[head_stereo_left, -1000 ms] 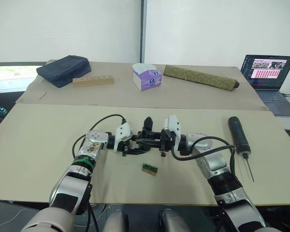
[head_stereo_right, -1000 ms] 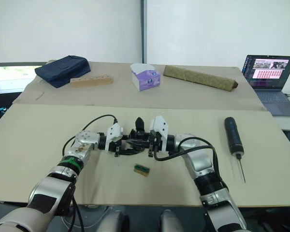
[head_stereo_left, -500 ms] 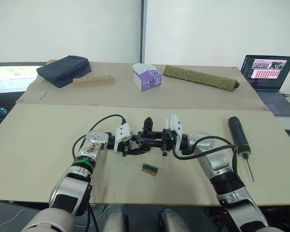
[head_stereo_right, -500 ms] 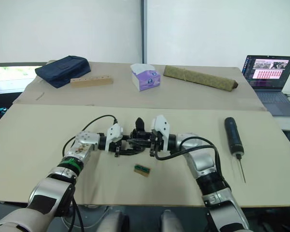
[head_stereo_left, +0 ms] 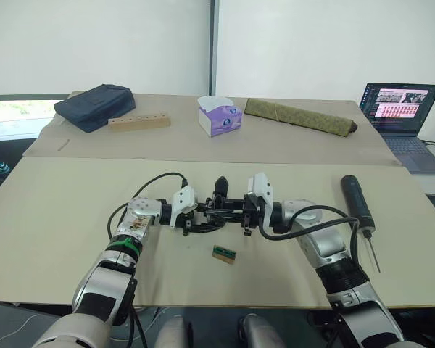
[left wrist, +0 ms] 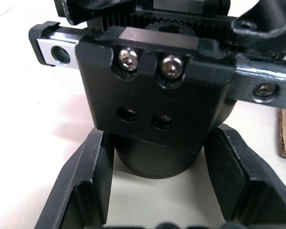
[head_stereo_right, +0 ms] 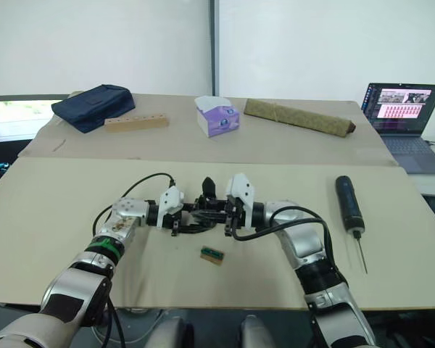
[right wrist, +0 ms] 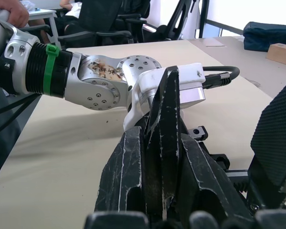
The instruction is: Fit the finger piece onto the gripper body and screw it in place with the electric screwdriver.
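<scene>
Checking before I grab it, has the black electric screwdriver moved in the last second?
No. The screwdriver lies in the same spot on the table, right of the right hand and below the laptop.

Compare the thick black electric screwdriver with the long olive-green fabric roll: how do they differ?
The thick matte-black electric screwdriver is smooth, rounded, with a thin metal bit; the long olive-green fabric roll is textured cloth. The screwdriver lies on the near table, right of the arms; the roll lies on the far table and is longer. Both lie flat, untouched.

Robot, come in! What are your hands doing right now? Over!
Left gripper around gripper body. Right gripper shut on finger piece there. Electric screwdriver untouched on table. Nothing blocking.
</scene>
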Motion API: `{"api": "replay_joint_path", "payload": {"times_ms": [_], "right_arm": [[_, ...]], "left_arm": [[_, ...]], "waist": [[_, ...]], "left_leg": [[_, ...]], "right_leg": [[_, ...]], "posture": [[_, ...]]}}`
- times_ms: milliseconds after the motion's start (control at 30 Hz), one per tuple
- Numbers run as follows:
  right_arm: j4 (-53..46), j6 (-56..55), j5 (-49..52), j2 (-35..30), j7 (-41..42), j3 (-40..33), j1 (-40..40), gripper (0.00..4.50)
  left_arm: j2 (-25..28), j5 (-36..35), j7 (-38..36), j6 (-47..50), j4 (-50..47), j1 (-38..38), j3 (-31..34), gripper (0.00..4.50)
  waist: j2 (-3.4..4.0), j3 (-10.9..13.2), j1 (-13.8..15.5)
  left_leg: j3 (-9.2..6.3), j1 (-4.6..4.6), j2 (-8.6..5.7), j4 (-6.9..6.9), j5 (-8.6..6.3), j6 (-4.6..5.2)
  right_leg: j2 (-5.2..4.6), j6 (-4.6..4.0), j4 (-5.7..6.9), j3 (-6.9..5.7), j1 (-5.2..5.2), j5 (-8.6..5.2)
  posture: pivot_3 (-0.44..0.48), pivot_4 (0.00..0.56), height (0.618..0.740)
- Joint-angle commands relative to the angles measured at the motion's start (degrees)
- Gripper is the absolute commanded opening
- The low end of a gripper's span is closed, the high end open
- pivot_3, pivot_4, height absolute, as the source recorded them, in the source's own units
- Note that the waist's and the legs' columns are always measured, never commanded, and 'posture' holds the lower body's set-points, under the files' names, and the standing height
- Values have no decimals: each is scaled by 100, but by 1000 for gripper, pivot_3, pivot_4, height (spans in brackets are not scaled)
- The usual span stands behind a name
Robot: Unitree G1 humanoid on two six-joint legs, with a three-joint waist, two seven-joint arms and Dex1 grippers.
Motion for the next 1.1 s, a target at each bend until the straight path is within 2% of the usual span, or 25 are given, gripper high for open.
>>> {"api": "replay_joint_path", "payload": {"times_ms": [33, 500, 1100], "right_arm": [[7, 50, -96, 40, 62, 186, 87, 428], [440, -22, -242, 141, -99, 126, -64, 428], [457, 151, -408, -55, -19, 393, -86, 428]], "left_arm": [[56, 278, 16, 133, 108, 225, -181, 2239], [89, 279, -9, 199, -59, 337, -208, 2239], [164, 243, -13, 291, -170, 451, -193, 2239]], "waist": [[1, -4, -3], [25, -44, -15], [31, -63, -34]], "left_leg": [[0, 0, 0, 0, 0, 0], [1, 7, 1, -4, -1, 1], [2, 11, 3, -6, -5, 7]], "right_leg": [[0, 0, 0, 0, 0, 0], [1, 0, 1, 0, 3, -1], [3, -3, 0, 0, 4, -3]], "posture": [[0, 150, 740], [0, 150, 740], [0, 150, 740]]}}
